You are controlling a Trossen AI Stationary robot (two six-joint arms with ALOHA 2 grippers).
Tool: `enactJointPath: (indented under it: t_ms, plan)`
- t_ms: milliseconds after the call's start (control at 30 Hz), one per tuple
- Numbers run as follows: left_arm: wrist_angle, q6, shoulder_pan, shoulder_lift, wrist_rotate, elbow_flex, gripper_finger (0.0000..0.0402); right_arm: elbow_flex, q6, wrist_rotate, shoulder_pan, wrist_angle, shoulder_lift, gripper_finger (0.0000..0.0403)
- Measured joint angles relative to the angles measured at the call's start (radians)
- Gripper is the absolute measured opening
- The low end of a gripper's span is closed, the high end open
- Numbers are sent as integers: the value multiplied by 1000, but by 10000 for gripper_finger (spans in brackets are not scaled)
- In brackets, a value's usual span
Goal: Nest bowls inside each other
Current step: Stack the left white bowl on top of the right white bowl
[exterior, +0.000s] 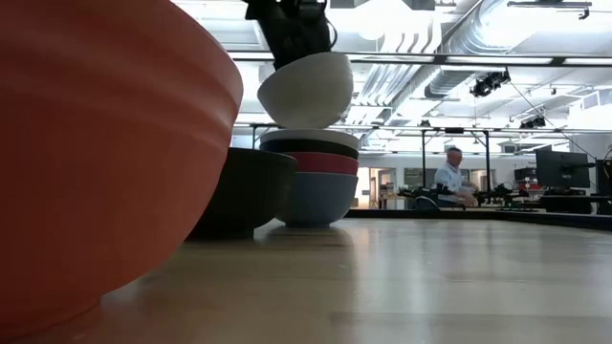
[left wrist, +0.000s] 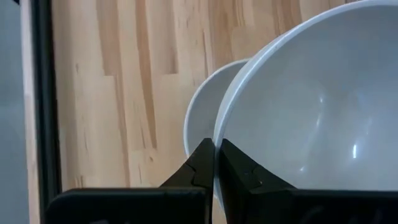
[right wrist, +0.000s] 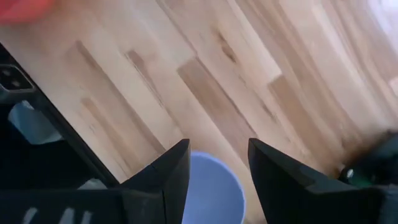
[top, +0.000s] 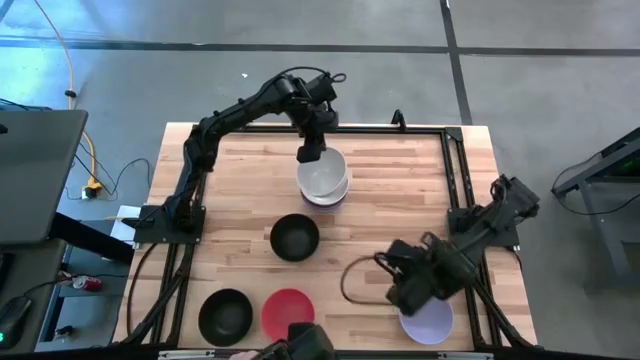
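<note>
The left arm reaches from its base across the far side of the worktop [top: 400, 190], bent at the elbow, with its claw [top: 310, 150] pointing down. This left claw is clamped on the rim of a white bowl [exterior: 306, 91], one finger inside and one outside, and holds it tilted in the air. Right under the claw is a stack [exterior: 311, 182] of bowls. From the top down it has a white one, a black one, a red-pink one and a blue one at the bottom. The held bowl hangs just above the stack, and I cannot tell if they touch. The right arm folds low near the front of the worktop. Its claw [right wrist: 214, 171] points down with the fingers apart and nothing between them. A lavender bowl [top: 426, 322] sits on the worktop right below the right claw. Between the two claws, a black bowl [top: 295, 237] sits alone. Two more bowls sit at the front edge, well away from the left claw: another black bowl [top: 225, 315] and, just beside it, a red bowl [top: 287, 312]. The worktop is light wood planks with a black frame around it. Cables lie on the grey floor [top: 560, 80] beside it. Far behind the worktop is a big bright room with pipes on the ceiling, and a person [exterior: 449, 182] is by some desks.
</note>
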Motion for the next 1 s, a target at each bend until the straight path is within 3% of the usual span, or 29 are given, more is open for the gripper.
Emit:
enactJointPath:
  t_ms: [367,600,1000]
  plan:
    - [-3,0,-27,44,-100,0,0,-42,250,140,146,5,2,153]
    - [4,10,-44,71,-140,-1,0,-119,392,156,212,13,2,153]
    - [-39,-6,-43,154,-178,0,0,-251,420,168,244,171,4,153]
